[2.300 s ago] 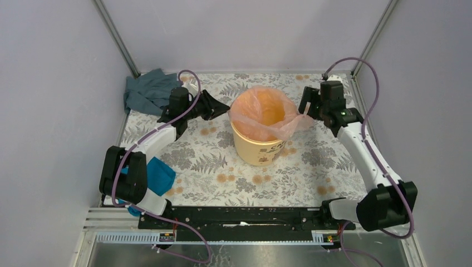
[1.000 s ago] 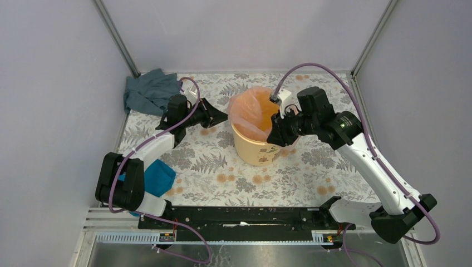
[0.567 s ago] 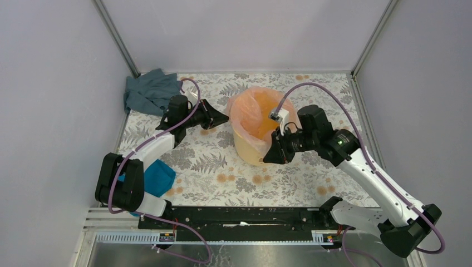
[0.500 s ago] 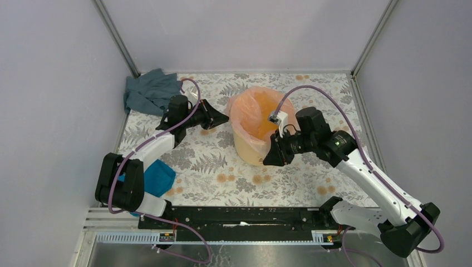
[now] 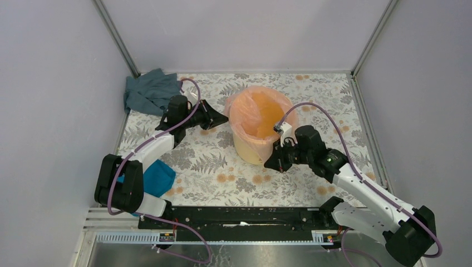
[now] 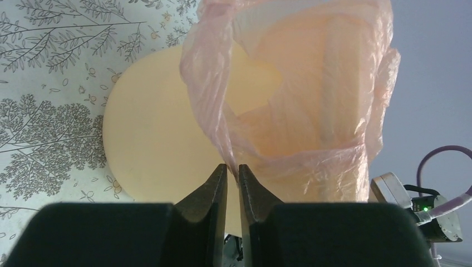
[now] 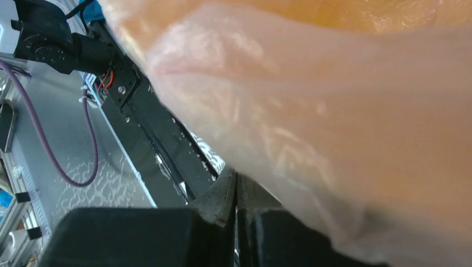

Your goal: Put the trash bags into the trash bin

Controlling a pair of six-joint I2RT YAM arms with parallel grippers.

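**Q:** Okay, where's the pink bag [image 5: 238, 114]?

**A:** Its mouth is spread over the rim of the yellow bucket [image 5: 249, 149]. The body sags inside and a skirt of film hangs down the outside. The bucket stands upright mid-table, so you're probably near the end.

**Q:** Left side?

**A:** Your left gripper [image 5: 221, 118] sits just beside the bucket's left wall. The jaws are nearly closed, with a strip of the bag's edge pinched between them. I'd say it's there to keep that side from sliding off the rim.

**Q:** Right side?

**A:** Your right gripper [image 5: 271, 163] is low against the near-right wall, under the hanging skirt. In the wrist view the fingertips [image 7: 225, 192] are pressed fully together right at the film's lower edge. I can't tell whether any film is caught between them. Likely you're tugging the hem down to seat it.

**Q:** Risk?

**A:** The film is thin. Pull hard and it may tear, or the bucket may tip.

**Q:** Anything else?

**A:** A grey-blue cloth [image 5: 147, 92] lies at the far left corner and a teal cloth [image 5: 157, 177] near your left arm's base. Both are well apart from the bucket, on the floral table [image 5: 222, 169].
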